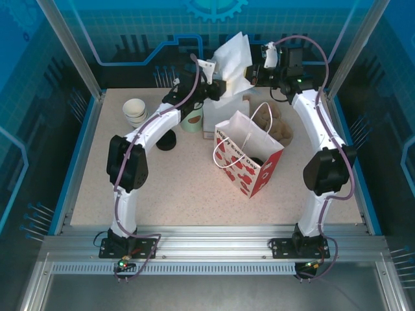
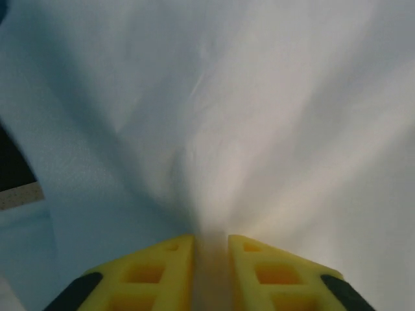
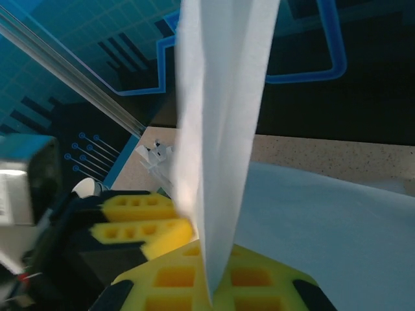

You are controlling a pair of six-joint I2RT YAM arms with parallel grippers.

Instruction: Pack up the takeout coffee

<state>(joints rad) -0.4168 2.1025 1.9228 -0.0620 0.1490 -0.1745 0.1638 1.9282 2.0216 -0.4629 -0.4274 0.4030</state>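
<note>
A white paper napkin (image 1: 235,59) hangs in the air at the back centre, between both grippers. My right gripper (image 3: 211,285) is shut on its lower edge; from above it (image 1: 250,76) sits at the napkin's right. My left gripper (image 2: 211,241) is at the napkin's left (image 1: 222,87), jaws slightly apart with the sheet still lying in the narrow gap. Its yellow fingers (image 3: 139,223) show blurred in the right wrist view. A white bag with red hearts (image 1: 245,155) stands open mid-table. A dark round shape (image 1: 256,161) lies inside it; I cannot tell whether it is the takeout coffee.
A stack of lidless cups (image 1: 135,111) stands at the back left. A pale green cup (image 1: 192,121) stands beside the left arm, with a black round object (image 1: 166,142) in front of it. A brown cardboard tray (image 1: 277,126) lies behind the bag.
</note>
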